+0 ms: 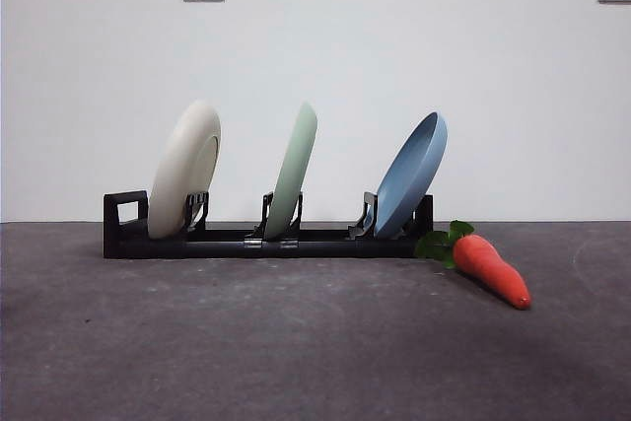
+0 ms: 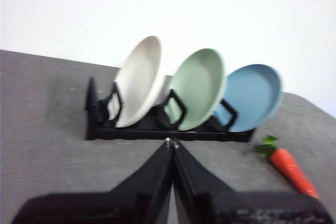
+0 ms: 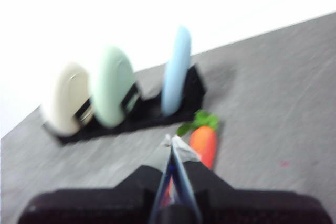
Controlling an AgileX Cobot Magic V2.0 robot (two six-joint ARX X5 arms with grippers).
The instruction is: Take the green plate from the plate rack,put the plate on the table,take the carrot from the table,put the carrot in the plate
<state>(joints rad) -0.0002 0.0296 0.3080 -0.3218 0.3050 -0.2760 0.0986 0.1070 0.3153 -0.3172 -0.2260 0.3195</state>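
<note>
Three plates lean in the plate rack (image 1: 258, 241) on the table (image 1: 296, 342) as we look across: a cream-white plate (image 1: 184, 169) by the loop handle, the green plate (image 1: 293, 172) in the middle slot, and a blue plate (image 1: 411, 174) at the far end. Just past that end the carrot (image 1: 488, 266) lies on the table, its leaves toward the rack. We see our left gripper (image 2: 171, 144) and right gripper (image 3: 172, 141) both with jaws pressed together, holding nothing, short of the rack.

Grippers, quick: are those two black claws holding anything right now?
Left gripper: shut, empty, aimed at the long black plate rack.
Right gripper: shut, empty, above the glossy orange toy carrot; view blurred.
</note>
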